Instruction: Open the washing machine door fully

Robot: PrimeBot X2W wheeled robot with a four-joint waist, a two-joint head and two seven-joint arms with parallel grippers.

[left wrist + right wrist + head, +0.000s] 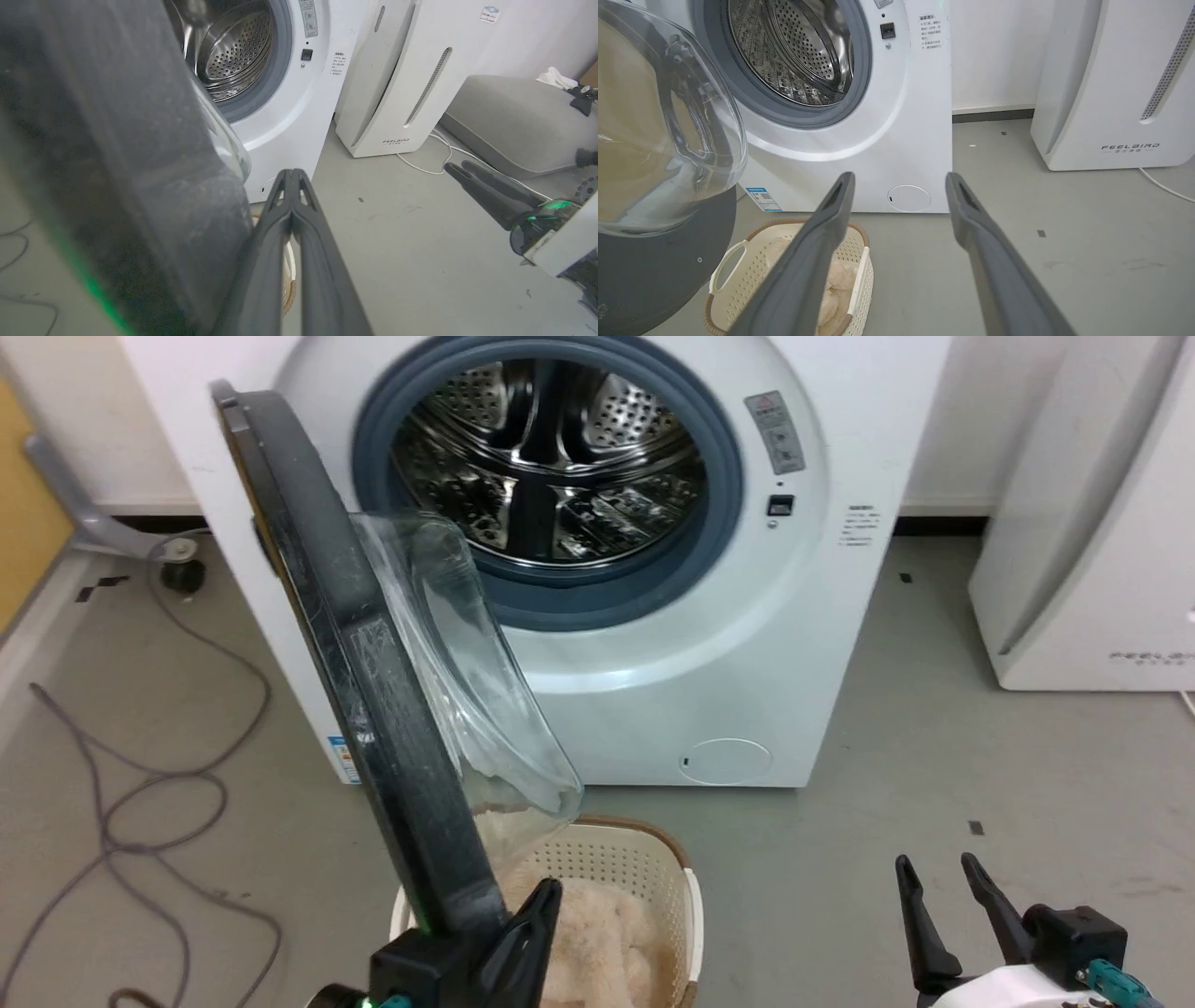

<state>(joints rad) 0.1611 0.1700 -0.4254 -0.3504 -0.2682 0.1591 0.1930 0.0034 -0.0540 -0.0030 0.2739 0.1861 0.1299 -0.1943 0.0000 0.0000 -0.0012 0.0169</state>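
The washing machine [709, 644] stands white against the wall, its steel drum [551, 457] exposed. The washing machine door [373, 663] hangs from the left side, swung out roughly at a right angle, edge-on to me, its clear glass bowl [658, 130] bulging right. My left gripper [546, 896] is shut with nothing between its fingers, lying close against the inner side of the door's lower rim [117, 163]; its tips [292, 175] point at the machine [289, 116]. My right gripper [943, 877] is open and apart at lower right, aimed at the machine's lower front [896, 140].
A cream laundry basket [644, 868] holding beige fluffy cloth sits on the floor below the door and left gripper. A white appliance [1092, 523] stands to the right. Cables [140, 784] trail on the floor at left. A grey cushion [514, 121] lies far right.
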